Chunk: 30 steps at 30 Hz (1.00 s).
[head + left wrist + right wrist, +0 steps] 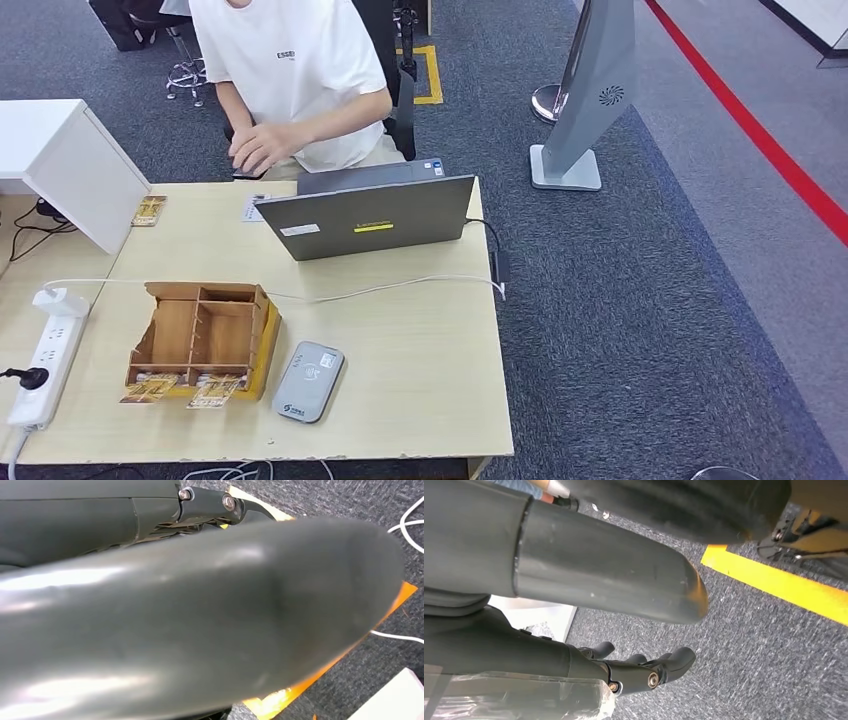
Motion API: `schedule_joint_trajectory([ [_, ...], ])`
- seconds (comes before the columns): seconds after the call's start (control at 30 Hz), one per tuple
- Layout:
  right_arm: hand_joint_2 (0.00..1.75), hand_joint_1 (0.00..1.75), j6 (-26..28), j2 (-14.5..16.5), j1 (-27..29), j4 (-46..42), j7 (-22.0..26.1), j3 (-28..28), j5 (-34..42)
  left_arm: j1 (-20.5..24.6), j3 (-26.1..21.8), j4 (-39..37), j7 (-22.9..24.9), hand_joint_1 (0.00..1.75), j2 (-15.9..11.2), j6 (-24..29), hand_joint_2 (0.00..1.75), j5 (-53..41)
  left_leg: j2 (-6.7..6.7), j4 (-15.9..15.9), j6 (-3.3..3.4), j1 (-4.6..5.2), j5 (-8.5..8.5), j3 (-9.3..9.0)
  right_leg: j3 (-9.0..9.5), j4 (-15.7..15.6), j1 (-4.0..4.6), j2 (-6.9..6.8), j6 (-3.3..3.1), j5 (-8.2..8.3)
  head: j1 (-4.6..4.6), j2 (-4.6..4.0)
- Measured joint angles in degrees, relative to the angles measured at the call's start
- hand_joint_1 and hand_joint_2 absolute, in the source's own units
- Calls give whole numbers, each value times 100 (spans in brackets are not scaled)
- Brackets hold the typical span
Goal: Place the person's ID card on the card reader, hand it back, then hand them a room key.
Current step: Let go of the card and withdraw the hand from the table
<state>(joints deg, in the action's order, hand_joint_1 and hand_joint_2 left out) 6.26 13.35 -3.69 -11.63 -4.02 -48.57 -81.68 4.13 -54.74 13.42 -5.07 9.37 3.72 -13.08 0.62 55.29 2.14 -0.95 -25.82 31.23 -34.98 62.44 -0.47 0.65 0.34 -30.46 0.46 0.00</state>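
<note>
1. Desk (420,400): pale wood, on grey carpet.
2. Card reader (309,381): grey, rounded, flat near the desk's front edge, just right of the box; nothing lies on it.
3. Box (200,335): wooden, with compartments; room keys (185,389) (patterned cards) stand in its front slots.
4. Card (255,207): small and white, by the laptop's left corner, near the person's hand; possibly the ID card, too small to tell.
5. Laptop (368,215): grey, open toward the person (290,80) in a white shirt.
6. Power strip (45,360): white, at the desk's left edge.
7. Left hand (200,620): thumb close to the lens, holding nothing visible; I cannot tell how far open.
8. Right hand (614,580): fingers (649,672) loosely extended above the carpet, holding nothing.
</note>
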Motion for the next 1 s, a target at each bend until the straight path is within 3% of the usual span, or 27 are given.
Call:
schedule_joint_trajectory([
  [0.07,0,0,-1,-3,4,0,-2,0,0,-2,1,0,-4,0,6,-4,0,-4,-6,-25,-8,-26,21,14,-336,704,-45,-12,62,-367,52,0],
  [0.1,0,0,-1,-6,7,0,-3,0,0,-5,1,0,-9,0,9,-8,0,-8,-7,-19,-30,-44,21,30,-440,931,-74,-19,98,-443,67,0],
  [0.13,0,0,-1,-10,9,0,-4,-1,0,-9,1,0,-19,0,12,-11,0,-11,-5,-4,-65,-70,19,43,-425,928,-104,-26,137,-396,74,0],
  [0.17,0,0,-1,-14,9,-1,-4,-1,0,-13,1,0,-29,0,19,-14,0,-17,-1,25,-110,-105,9,57,-294,712,-135,-35,181,-257,77,0],
  [0.23,0,0,-2,-16,-2,-1,-4,-1,0,-16,1,0,-45,0,24,-15,0,-33,12,159,-243,-169,-55,108,136,-45,-197,-49,273,61,114,0],
  [0.3,0,0,-1,-11,-14,2,-6,-1,0,-17,2,0,-55,0,16,-13,0,-50,20,312,-370,-178,-138,164,333,-410,-217,-39,214,155,157,0],
  [0.33,0,0,-1,-8,-17,3,-8,-1,1,-17,3,0,-60,0,11,-11,0,-57,20,344,-411,-173,-160,176,307,-376,-202,-29,139,130,152,0],
  [0.4,0,0,2,-7,-13,2,-11,-2,2,-21,5,0,-66,0,20,-11,0,-63,11,363,-448,-197,-173,173,284,-349,-192,-27,3,133,68,0],
  [0.47,0,0,2,-7,-12,1,-11,-2,3,-25,8,0,-66,0,31,-13,0,-66,-16,614,-455,-206,-354,265,270,-340,-173,-37,-86,152,-20,0],
  [0.57,0,0,2,-7,-4,1,-11,-2,6,-25,12,0,-66,0,38,-21,0,-70,-43,1724,-433,-153,-937,732,253,-341,-124,-59,-148,167,-119,0],
  [0.6,0,0,2,-7,-1,1,-13,-2,7,-29,14,0,-67,0,38,-26,0,-72,-42,2018,-409,-131,-1033,856,250,-341,-103,-64,-158,167,-137,0],
  [0.63,0,0,2,-7,2,1,-15,-2,8,-32,15,0,-67,0,38,-30,0,-75,-42,2106,-370,-105,-1017,882,250,-341,-83,-65,-164,166,-146,0],
  [0.67,0,0,2,-7,3,1,-16,-2,9,-35,17,0,-68,0,38,-37,0,-78,-42,1965,-315,-74,-901,803,254,-340,-62,-64,-168,164,-153,0],
  [0.73,0,0,3,-4,3,2,-18,-2,9,-29,25,0,-71,0,36,-48,0,-82,-46,1169,-179,-1,-547,402,268,-339,-31,-60,-169,162,-164,0],
  [0.8,0,0,7,2,2,2,-19,-2,9,-19,33,0,-80,0,37,-56,0,-83,-68,586,-102,66,-361,134,271,-338,-8,-65,-149,163,-166,0],
  [0.87,0,0,9,9,-2,2,-20,-2,9,-21,37,0,-91,0,40,-58,0,-83,-80,487,-102,96,-336,116,269,-358,-4,-77,-95,177,-167,0],
  [0.93,0,0,9,11,-5,2,-20,-2,9,-26,39,0,-95,0,47,-56,0,-84,-70,400,-92,62,-280,98,255,-330,-9,-83,-26,150,-158,0],
  [1.0,0,0,10,11,-6,2,-20,-2,9,-23,41,0,-97,0,54,-55,0,-85,-68,303,-62,29,-212,82,90,18,-7,-75,25,-85,-113,0],
])
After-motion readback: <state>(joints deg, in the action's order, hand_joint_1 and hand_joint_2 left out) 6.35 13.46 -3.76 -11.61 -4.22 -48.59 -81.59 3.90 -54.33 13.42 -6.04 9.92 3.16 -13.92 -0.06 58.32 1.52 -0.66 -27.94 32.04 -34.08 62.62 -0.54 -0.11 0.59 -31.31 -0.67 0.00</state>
